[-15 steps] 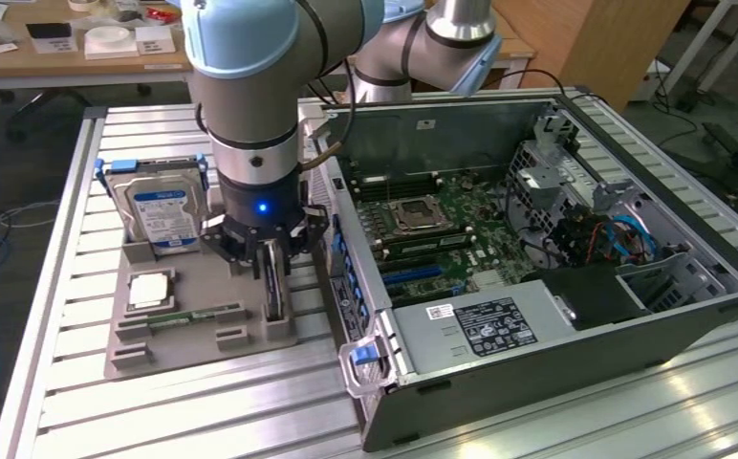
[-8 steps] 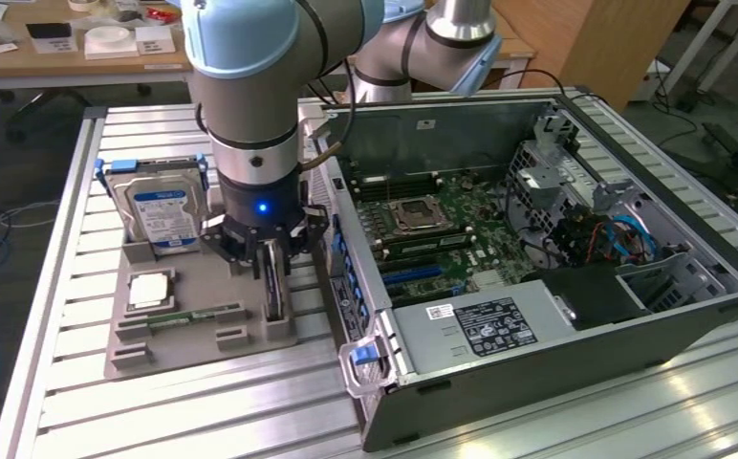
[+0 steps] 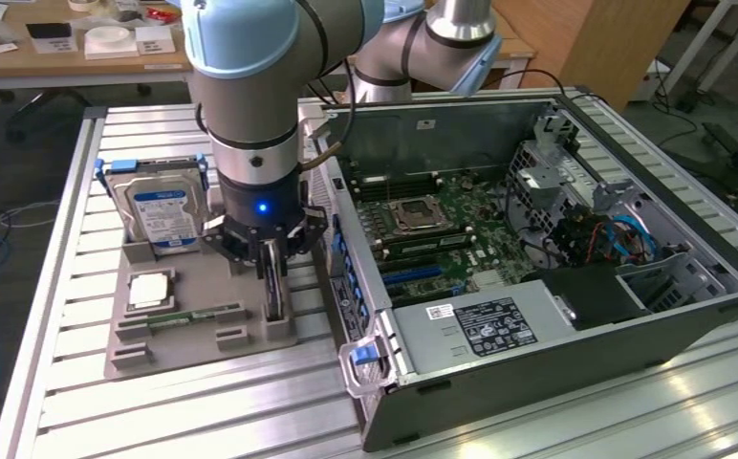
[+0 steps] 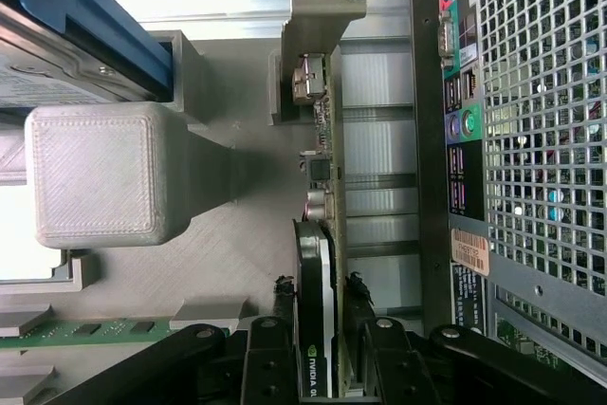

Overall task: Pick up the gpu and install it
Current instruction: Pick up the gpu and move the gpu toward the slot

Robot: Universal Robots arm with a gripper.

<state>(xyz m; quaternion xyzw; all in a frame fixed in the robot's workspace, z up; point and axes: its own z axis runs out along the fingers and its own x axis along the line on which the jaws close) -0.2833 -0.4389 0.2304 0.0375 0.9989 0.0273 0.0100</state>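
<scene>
The gpu (image 3: 274,292) stands on edge in a slot at the exterior view's right side of the grey parts tray (image 3: 204,339). From the wrist it shows edge-on, a thin card (image 4: 318,234) with a black shroud and a silvery end bracket (image 4: 318,7) at its far end. My gripper (image 3: 271,260) is straight above it, lowered over its top edge. In the wrist view the gripper (image 4: 320,284) straddles the card, one black fingertip (image 4: 283,289) on each side, closed against its faces. The card still sits in the tray.
An upright hard drive (image 3: 165,215), a CPU (image 3: 150,290) and a green memory stick (image 3: 197,316) share the tray. The open computer case (image 3: 535,325) lies just to the exterior view's right, motherboard (image 3: 433,229) exposed; its rear panel (image 4: 541,139) is close beside the card.
</scene>
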